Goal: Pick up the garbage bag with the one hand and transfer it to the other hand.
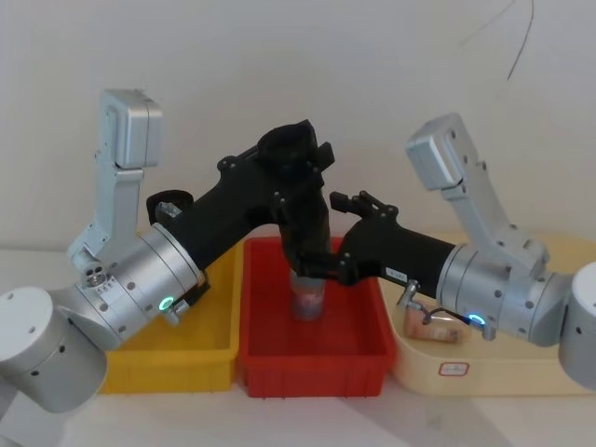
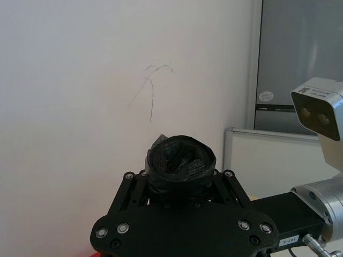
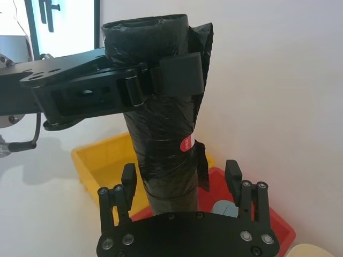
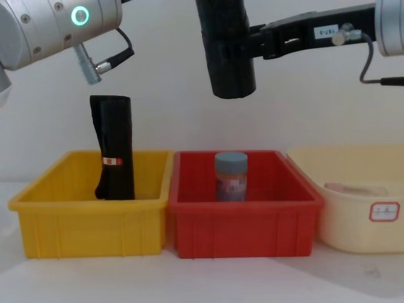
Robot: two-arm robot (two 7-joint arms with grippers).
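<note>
Garbage bag upright above red bin, clamped in left pincer, right pincer open around its lower part.

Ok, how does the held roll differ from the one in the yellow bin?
Held roll hangs over the red bin, clamped by the left gripper; bin roll stands ungripped in the yellow bin. Both are black, upright and red-and-white labelled.

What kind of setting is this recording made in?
Probably a robot test bench in a lab or office room: three plastic bins, yellow, red and cream, stand in a row on a white table against a bare white wall.
</note>
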